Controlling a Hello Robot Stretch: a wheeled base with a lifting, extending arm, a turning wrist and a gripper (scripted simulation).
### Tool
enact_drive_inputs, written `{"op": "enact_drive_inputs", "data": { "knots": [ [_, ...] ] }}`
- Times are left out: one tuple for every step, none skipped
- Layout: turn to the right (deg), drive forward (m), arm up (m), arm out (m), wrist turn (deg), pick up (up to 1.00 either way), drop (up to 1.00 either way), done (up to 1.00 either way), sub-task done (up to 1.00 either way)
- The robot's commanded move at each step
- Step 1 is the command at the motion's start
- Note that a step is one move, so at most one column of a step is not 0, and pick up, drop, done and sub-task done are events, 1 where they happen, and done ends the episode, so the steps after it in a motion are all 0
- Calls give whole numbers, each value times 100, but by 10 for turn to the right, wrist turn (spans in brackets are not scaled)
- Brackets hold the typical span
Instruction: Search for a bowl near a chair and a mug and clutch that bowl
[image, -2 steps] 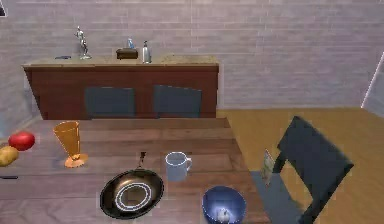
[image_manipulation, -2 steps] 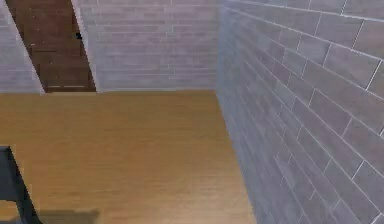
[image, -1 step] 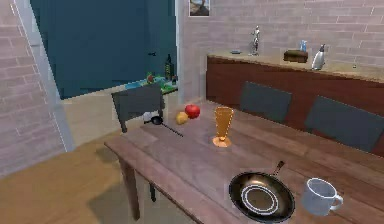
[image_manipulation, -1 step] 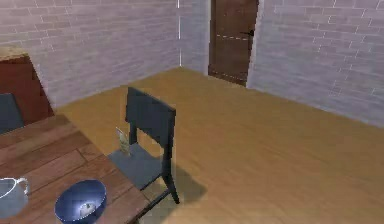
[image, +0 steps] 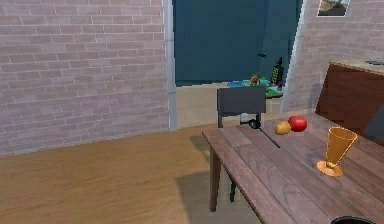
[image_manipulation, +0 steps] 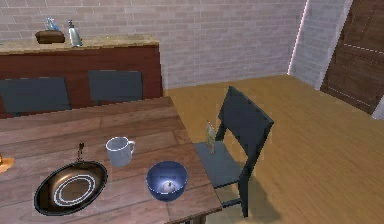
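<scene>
One round blue bowl (image_manipulation: 167, 181) sits on the brown wooden table (image_manipulation: 140, 118), near the white mug (image_manipulation: 120, 150) and dark grey chair (image_manipulation: 240, 135). Search looks done; next, reach for it. You cannot tell the claw's state.

Pale brick walls (image: 80, 70) enclosed a room with a light wooden floor (image: 100, 180). A wide opening (image: 225, 40) in the far wall gave onto a dark blue space. A brown plank table (image: 280, 175) stood in the foreground. Beyond it ran a reddish counter (image_manipulation: 80, 58), and a dark wooden door (image_manipulation: 355, 55) stood at the arm side view's right.
</scene>
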Motion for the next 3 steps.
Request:
{"op": "enact_drive_inputs", "data": {
  "knots": [
    [0,0,50,0,0,0,0,0,0],
    [0,0,38,0,0,0,0,0,0],
    [0,0,0,16,0,0,0,0,0]
  ]
}}
